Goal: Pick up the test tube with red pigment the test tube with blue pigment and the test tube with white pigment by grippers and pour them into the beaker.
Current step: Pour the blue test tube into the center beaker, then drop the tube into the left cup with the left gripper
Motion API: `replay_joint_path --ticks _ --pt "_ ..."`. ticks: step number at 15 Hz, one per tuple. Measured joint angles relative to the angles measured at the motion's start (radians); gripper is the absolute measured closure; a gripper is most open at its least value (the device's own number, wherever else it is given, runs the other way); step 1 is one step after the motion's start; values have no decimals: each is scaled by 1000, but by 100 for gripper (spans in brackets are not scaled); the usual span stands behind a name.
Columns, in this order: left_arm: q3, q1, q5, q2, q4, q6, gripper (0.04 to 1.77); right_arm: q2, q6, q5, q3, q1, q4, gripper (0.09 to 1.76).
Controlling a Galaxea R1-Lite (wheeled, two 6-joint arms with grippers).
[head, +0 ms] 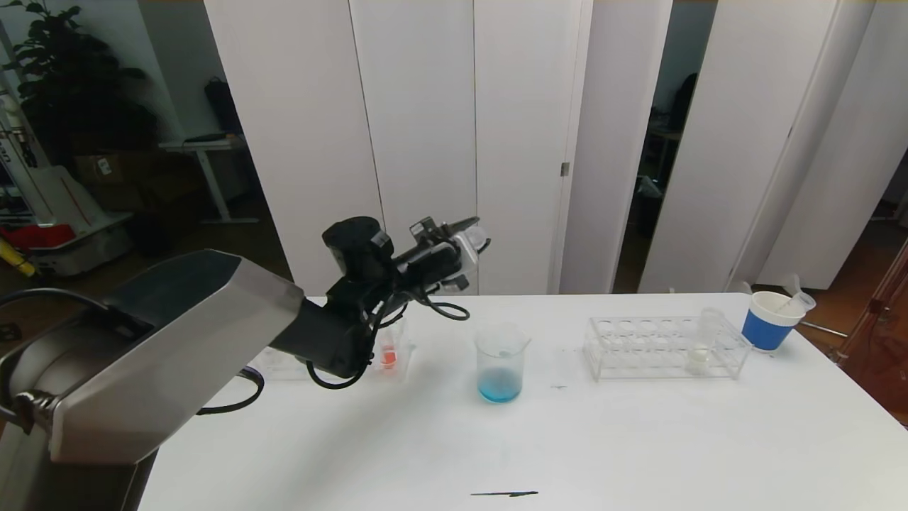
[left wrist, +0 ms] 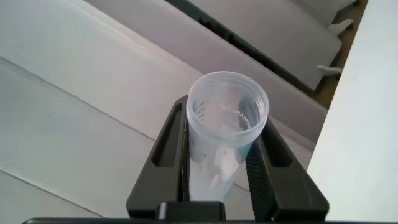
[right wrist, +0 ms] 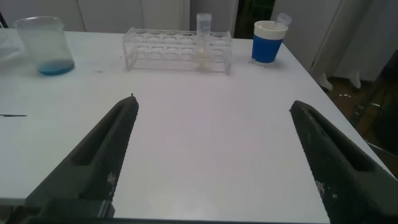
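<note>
My left gripper (head: pixel 474 235) is shut on a clear test tube (head: pixel 469 245), held up in the air, to the left of and above the beaker (head: pixel 501 362). In the left wrist view the tube (left wrist: pixel 227 118) sits between the fingers (left wrist: pixel 171 134), its open mouth facing the camera, with a faint blue tint inside. The beaker holds cyan-blue liquid at its bottom. The test tube with white pigment (head: pixel 699 353) stands in the clear rack (head: pixel 624 348) on the right. The test tube with red pigment (head: pixel 387 355) stands behind my left arm. My right gripper (right wrist: pixel 211 106) is open over bare table.
A blue-and-white paper cup (head: pixel 770 323) with an empty tube in it stands right of the rack. Another clear rack (head: pixel 280 365) lies partly hidden behind my left arm. A thin black mark (head: pixel 504 493) lies at the table's front edge. White panels stand behind the table.
</note>
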Motion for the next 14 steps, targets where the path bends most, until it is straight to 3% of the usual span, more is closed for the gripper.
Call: replay_joint_path --ticks 2,5,7,14 --pt "-3 0 149 -33 74 -179 122 0 0 0 0 0 0 10" --pt "-29 -1 342 -95 303 -462 122 0 0 0 0 0 0 10" --pt "-42 0 374 -143 394 -590 122 0 0 0 0 0 0 10" --pt "-69 -12 379 -277 746 -955 122 0 0 0 0 0 0 10"
